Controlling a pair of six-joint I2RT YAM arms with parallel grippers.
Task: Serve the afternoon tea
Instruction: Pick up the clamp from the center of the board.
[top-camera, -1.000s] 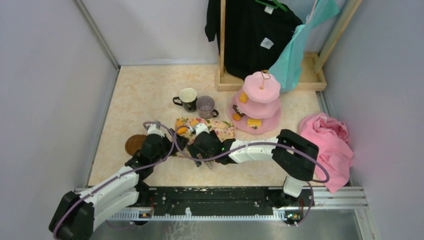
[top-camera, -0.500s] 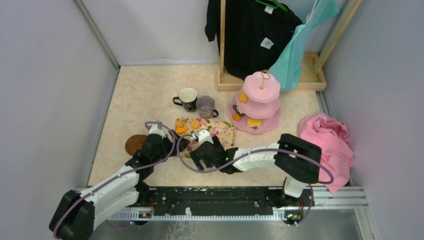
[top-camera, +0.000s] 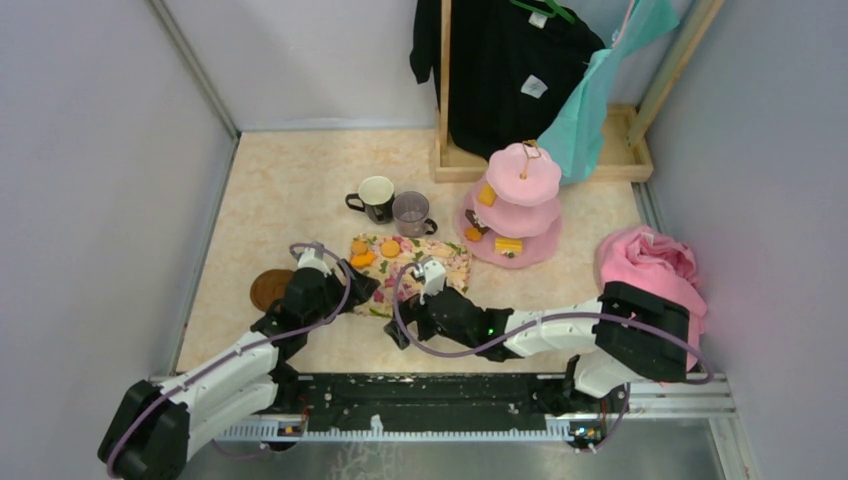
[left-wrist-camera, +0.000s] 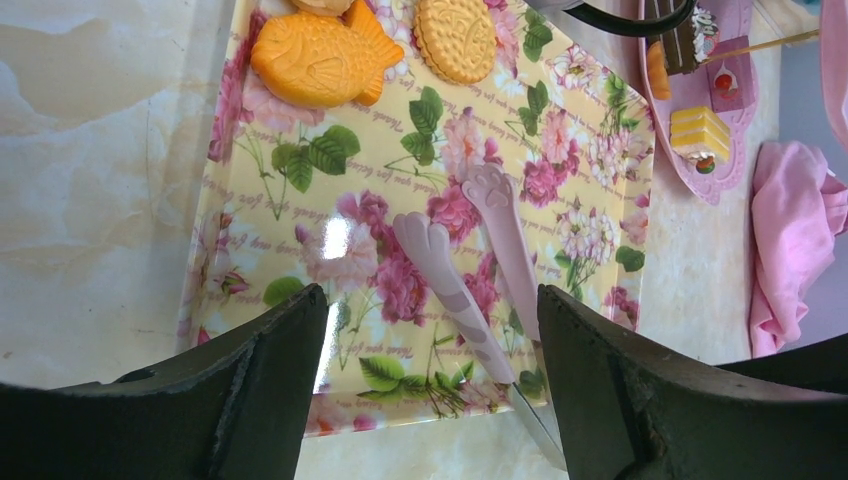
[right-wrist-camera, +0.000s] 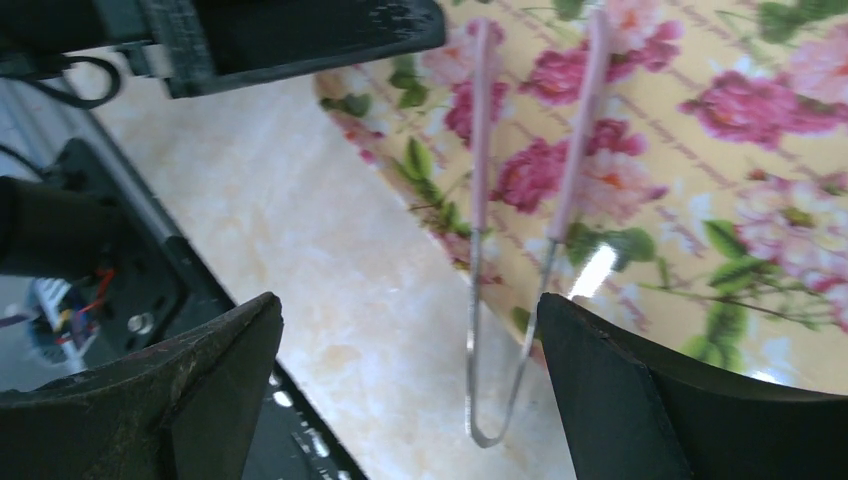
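Cream marbled counter (top-camera: 290, 190) between grey walls (top-camera: 90, 150). The pink three-tier stand (top-camera: 535, 175) sits far right, orange snacks (top-camera: 363, 258) on the flowered tray (top-camera: 445, 262). The left end effector (left-wrist-camera: 430, 310) and right end effector (right-wrist-camera: 410, 310) hang spread, empty, over its near edge.

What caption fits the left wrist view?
Open left gripper hovers over flower-patterned tray; pink paw-tipped tongs lie near fish-shaped orange snack and round yellow biscuit.
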